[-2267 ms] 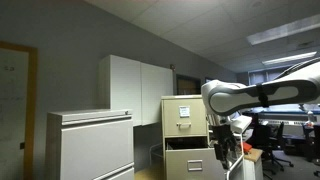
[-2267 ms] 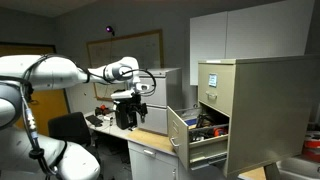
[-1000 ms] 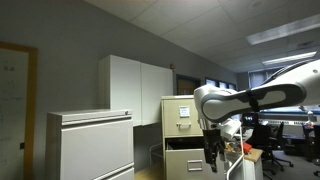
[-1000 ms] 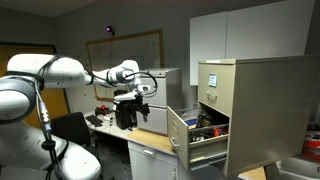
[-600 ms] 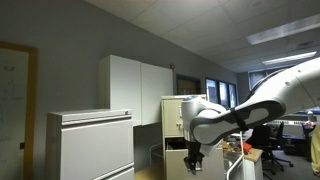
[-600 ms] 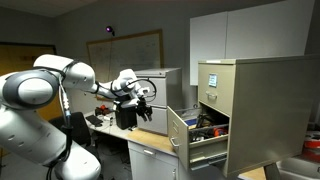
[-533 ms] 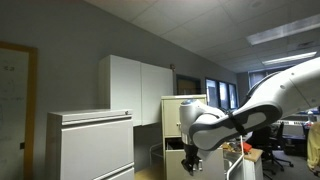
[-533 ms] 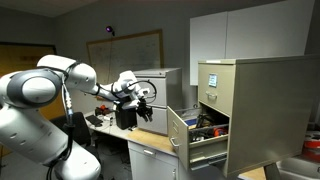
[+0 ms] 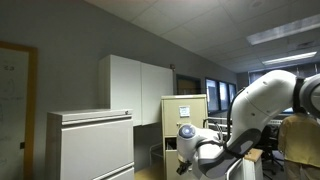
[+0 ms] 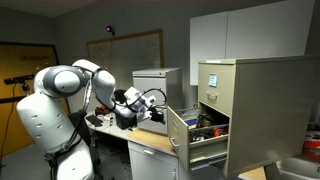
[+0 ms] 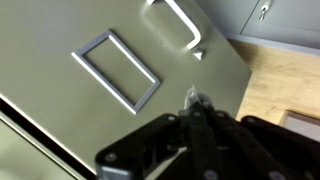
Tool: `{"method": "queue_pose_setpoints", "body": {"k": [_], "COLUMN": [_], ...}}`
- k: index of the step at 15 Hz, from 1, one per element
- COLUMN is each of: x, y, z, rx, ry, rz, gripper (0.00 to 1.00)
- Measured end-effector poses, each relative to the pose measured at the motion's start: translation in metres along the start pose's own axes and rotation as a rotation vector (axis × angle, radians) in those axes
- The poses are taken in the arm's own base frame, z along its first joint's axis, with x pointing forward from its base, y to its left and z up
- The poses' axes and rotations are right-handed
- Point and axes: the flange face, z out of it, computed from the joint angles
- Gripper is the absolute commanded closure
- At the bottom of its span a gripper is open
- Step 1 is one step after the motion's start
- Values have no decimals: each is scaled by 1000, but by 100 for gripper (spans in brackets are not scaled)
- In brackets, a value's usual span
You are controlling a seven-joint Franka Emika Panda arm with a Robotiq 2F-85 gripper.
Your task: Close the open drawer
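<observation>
A beige filing cabinet [image 10: 245,100] [image 9: 185,108] has its lower drawer [image 10: 180,132] pulled out, with tools showing inside. In the wrist view the drawer's front panel [image 11: 90,110] fills the picture, with its metal label frame [image 11: 115,70] and handle [image 11: 180,20]. My gripper [image 11: 197,101] is shut with nothing between its fingers, and its tips point at the panel just below the handle. In an exterior view the gripper [image 10: 160,116] sits just in front of the drawer's face. The arm [image 9: 215,150] hides most of the drawer in an exterior view.
A grey two-drawer cabinet [image 9: 90,145] and white wall cupboards [image 9: 135,88] stand beside the beige one. A desk [image 10: 150,150] with dark equipment [image 10: 125,115] lies below the arm. A wooden surface [image 11: 285,80] shows beside the drawer front.
The arm has swung down and in toward the drawer's front. The gripper has gone from open to shut.
</observation>
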Motion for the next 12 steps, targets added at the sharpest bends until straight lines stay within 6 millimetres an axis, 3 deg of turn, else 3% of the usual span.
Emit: {"method": "queue_pose_setpoints", "body": {"k": [3,7,12], "x": [15,30,56], "y": [28,43,73], "z": [17,39,98], "rx": [-78,-155,-247], "ry": [112,208,285], "rz": [-26,-5,49], "gripper": [100,100,100]}}
